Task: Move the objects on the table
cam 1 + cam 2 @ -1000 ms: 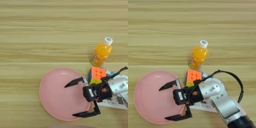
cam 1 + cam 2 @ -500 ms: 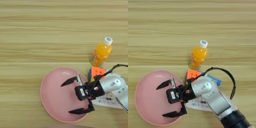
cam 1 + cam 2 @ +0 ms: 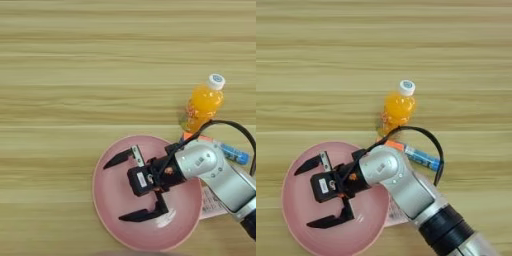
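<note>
Gripper (image 3: 116, 190) spread above plate (image 3: 112, 220), perhaps hiding cube.

On the bench (image 3: 60, 75), the plate (image 3: 107, 200) sits toward 6 o'clock. The pincer (image 3: 112, 191) hangs over the plate, entering from 4 o'clock. The bottle (image 3: 202, 104) stands at the plate's 1 o'clock, the tube (image 3: 234, 153) at its 2 o'clock.

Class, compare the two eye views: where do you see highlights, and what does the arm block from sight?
Left eye view: a bright highlight runs along the silver forearm, and the pink plate shows a pale sheen below the open claw. Right eye view: the forearm covers the plate's right edge and part of the blue tube; the juice bottle is unblocked.
</note>
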Available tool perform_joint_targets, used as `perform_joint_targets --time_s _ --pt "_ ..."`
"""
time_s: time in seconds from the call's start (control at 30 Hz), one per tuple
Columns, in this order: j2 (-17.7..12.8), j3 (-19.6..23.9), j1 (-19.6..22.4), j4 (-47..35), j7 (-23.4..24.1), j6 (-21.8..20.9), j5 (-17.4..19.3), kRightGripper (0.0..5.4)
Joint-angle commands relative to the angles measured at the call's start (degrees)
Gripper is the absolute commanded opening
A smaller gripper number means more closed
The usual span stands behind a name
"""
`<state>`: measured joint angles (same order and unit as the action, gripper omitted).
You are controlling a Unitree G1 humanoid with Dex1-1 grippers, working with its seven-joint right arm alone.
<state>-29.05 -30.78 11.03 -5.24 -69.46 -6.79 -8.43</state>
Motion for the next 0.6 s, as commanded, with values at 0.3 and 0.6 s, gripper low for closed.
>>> perform_joint_targets --time_s 0.3,0.6 --pt "2.92 -6.69 4.21 4.03 1.08 3.94 -4.26 5.38" --pt "6.84 -9.39 7.06 7.17 1.80 5.96 -4.39 5.38"
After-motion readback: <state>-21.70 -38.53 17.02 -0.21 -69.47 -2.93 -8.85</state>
